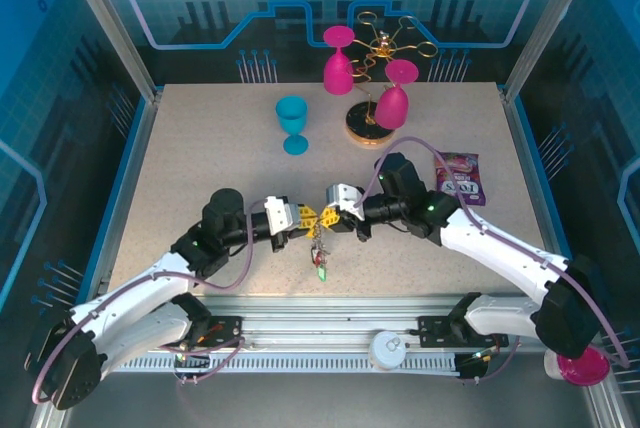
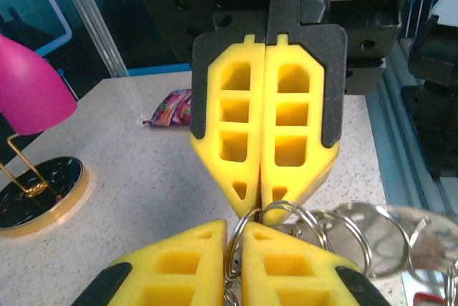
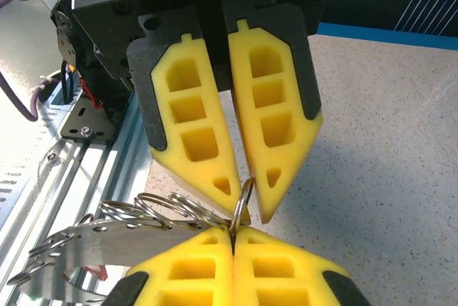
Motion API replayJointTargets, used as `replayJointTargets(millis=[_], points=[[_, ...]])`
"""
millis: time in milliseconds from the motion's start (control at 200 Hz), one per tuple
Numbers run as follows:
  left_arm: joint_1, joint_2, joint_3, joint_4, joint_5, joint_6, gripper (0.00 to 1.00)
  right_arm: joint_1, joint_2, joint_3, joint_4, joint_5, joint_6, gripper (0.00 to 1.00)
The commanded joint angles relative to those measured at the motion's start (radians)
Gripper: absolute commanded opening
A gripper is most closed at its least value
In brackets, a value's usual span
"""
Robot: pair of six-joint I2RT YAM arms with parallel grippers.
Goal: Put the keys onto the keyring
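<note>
Grippers, top view: left gripper (image 1: pixel 304 216) lies at 9 o'clock of the meeting point and right gripper (image 1: pixel 327 214) at 3, tips nose to nose over mid table (image 1: pixel 200 178). Only the right looks clamped on the keyring; the left is still part open around it. Keys (image 1: pixel 321 262) dangle from it toward 6, green head lowest. Neither arm is nearer; both are at it.

Left wrist: own yellow ribbed pads (image 2: pixel 179 277) at 6, slightly apart w/ thin wire loop betw. them. Right gripper (image 2: pixel 262 202) at 12, fingers flat together, tip on same loop. Loop stands edge-on, long axis approx 12–6. Silvery split rings (image 2: pixel 343 238) fan out to 4, thin, shiny, overlapping.

Right wrist: right gripper (image 3: pixel 231 233) at 6, closed tight on wire. Left gripper (image 3: pixel 250 209) at 12, fingers narrow w/ loop betw. tips. Rings trail to 8, plus flat perforated metal strip (image 3: pixel 79 249).

Prob. next move turns on that 12–6 loop plane: the coil must be spread along it, so the two pinches need to work 9–3 w/o twisting.
</note>
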Motion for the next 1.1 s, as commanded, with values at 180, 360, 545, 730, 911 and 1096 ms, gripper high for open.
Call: replayJointTargets(millis=[180,360,545,730,911,1096], points=[[-0.008,0.058,0.171,-0.346,-0.045,0.200,0.07,0.087,0.088,0.215,-0.302,0.078,-0.162,0.00],[-0.016,0.078,0.219,-0.442,-0.009,0.259,0.05,0.099,0.144,0.321,-0.395,0.140,-0.152,0.00],[-0.016,0.065,0.202,-0.397,-0.018,0.260,0.00,0.097,0.140,0.334,-0.395,0.159,-0.112,0.00],[-0.013,0.012,0.102,-0.173,-0.017,0.155,0.00,0.044,0.043,0.167,-0.188,0.096,-0.011,0.25],[-0.012,-0.010,0.044,-0.069,-0.007,0.104,0.00,0.000,0.008,0.065,-0.068,0.051,0.072,0.29],[-0.010,-0.024,0.011,-0.012,0.002,0.085,0.00,-0.012,0.014,0.025,-0.051,0.066,0.085,0.30]])
